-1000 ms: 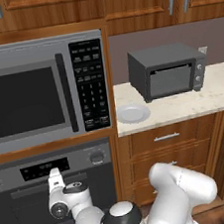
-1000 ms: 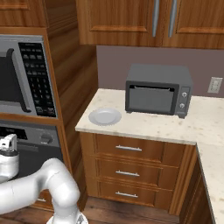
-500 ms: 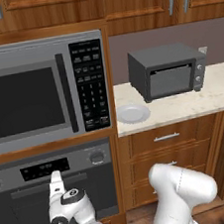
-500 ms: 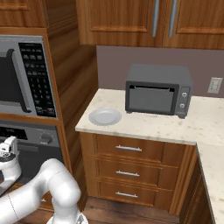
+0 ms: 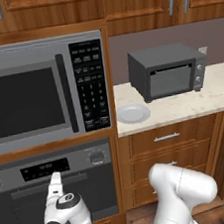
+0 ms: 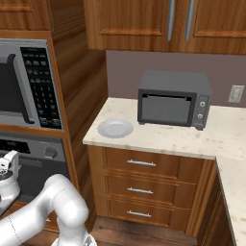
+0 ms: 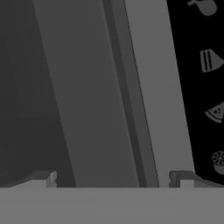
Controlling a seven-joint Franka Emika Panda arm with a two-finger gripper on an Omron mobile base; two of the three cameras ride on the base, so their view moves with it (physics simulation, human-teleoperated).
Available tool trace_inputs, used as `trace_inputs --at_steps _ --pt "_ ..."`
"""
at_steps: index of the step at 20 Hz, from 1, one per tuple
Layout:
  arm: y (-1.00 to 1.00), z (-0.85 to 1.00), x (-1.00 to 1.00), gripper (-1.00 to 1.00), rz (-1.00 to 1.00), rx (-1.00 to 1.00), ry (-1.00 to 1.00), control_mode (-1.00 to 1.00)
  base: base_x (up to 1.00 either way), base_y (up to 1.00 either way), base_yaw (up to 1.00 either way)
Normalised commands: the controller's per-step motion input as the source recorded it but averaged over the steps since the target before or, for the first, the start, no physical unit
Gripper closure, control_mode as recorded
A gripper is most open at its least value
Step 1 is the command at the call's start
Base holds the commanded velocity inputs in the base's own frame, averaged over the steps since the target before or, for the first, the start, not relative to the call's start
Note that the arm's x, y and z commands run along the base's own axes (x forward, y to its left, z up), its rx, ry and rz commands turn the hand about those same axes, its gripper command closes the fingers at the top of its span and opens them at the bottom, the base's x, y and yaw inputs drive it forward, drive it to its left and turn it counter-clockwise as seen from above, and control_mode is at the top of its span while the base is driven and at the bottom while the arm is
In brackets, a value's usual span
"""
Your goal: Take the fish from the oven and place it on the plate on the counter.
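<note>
- Tool [image 5: 55, 179]: jaws spread wide, nothing between them; raised against the oven [image 5: 55, 199] front, tip just below the black display, at the bar handle [image 7: 94, 96]; door closed
- Fish: cannot tell where it lies
- Plate [image 5: 133, 114]: on the counter [image 5: 183, 105], up and right of the tool; well apart
- Toaster oven [image 5: 167, 70]: farther right, behind the plate

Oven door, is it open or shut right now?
Shut: the oven door sits flush under its control strip, with the open gripper at the bar handle.
</note>
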Motion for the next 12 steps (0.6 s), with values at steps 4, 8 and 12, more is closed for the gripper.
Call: trace_inputs --at_steps 4,8,12 --pt "0.29 -0.21 0.47 -1.0 -0.02 -0.02 0.01 -1.0 0.0 0.0 0.0" --pt "0.06 -0.01 0.47 -1.0 0.0 0.0 0.0 -1.0 0.0 0.0 0.0" --pt "0.14 -0.1 0.47 1.0 0.0 0.0 -0.01 -1.0 0.0 0.0 0.0"
